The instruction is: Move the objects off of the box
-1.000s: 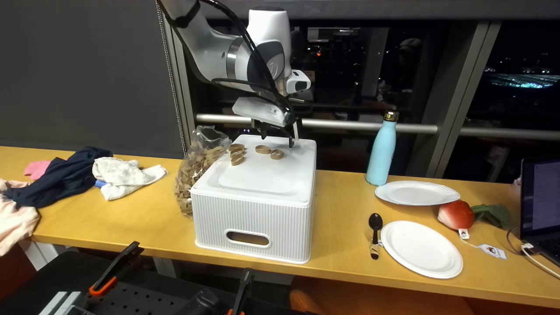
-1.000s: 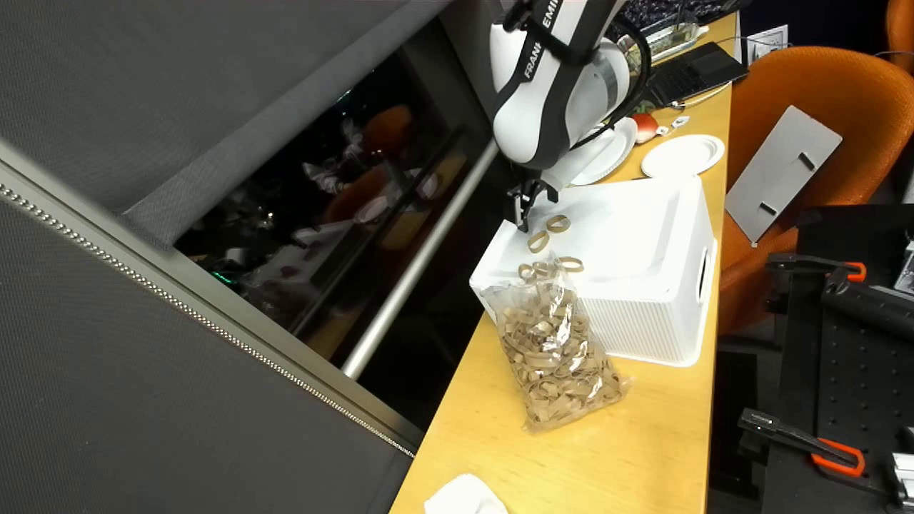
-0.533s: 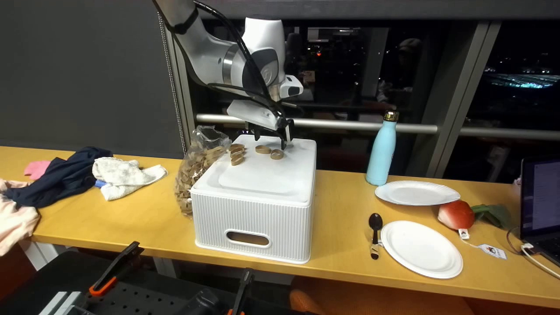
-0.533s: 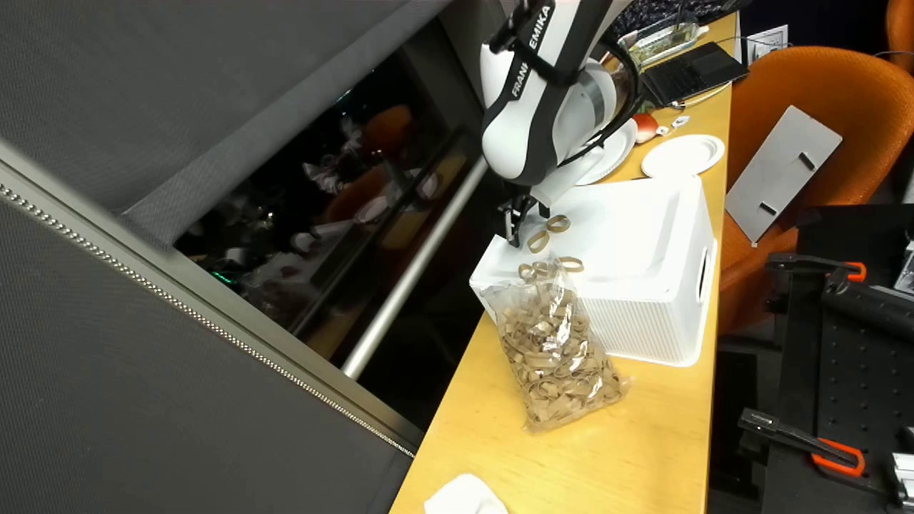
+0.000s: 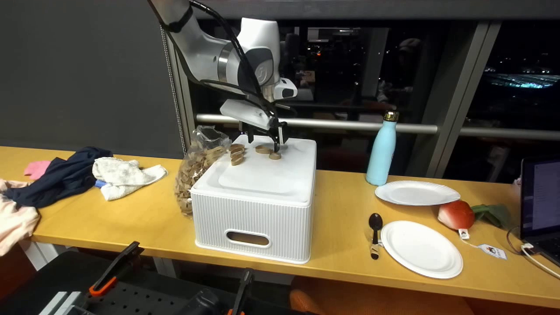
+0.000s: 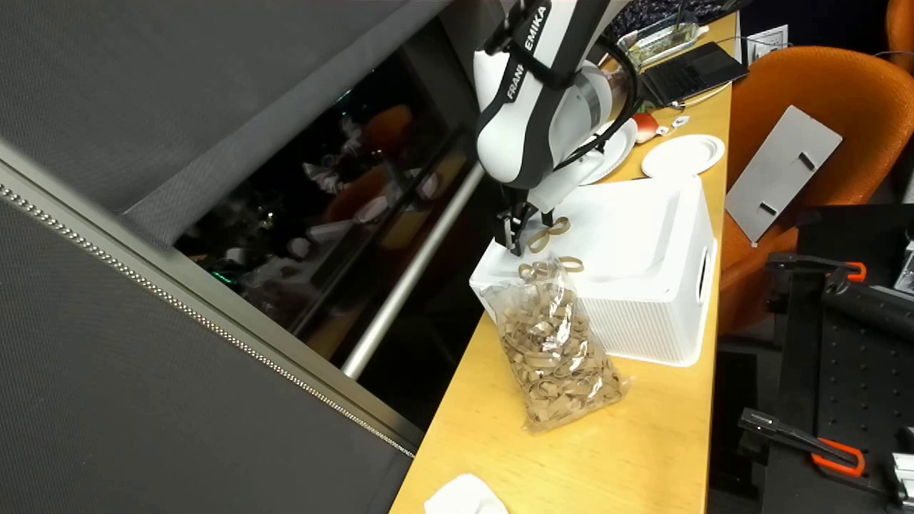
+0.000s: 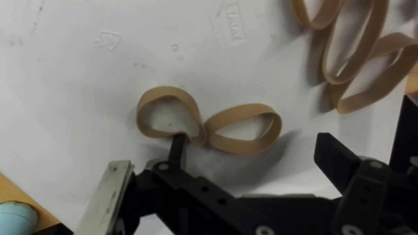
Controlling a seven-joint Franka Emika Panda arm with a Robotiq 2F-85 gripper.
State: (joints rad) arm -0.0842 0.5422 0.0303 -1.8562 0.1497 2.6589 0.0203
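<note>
Box [image 5: 253, 216]: matt plastic, partly ribbed
Bands [image 7: 240, 147]: smooth, matt, rubbery
Bag [image 6: 553, 357]: glossy plastic
Table [image 6: 593, 457]: smooth wood
Towel [image 5: 124, 177]: rough cloth

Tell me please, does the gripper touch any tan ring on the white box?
Touching. In the wrist view, one fingertip of the open gripper presses against one tan ring, which is bent inward at that spot.

Glare streaks the bag [image 6: 557, 357]; soft shadows fringe the bands [image 7: 243, 146].

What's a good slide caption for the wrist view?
Open gripper over the white box, one fingertip denting a tan band beside a second band, three more bands grouped nearby.
</note>
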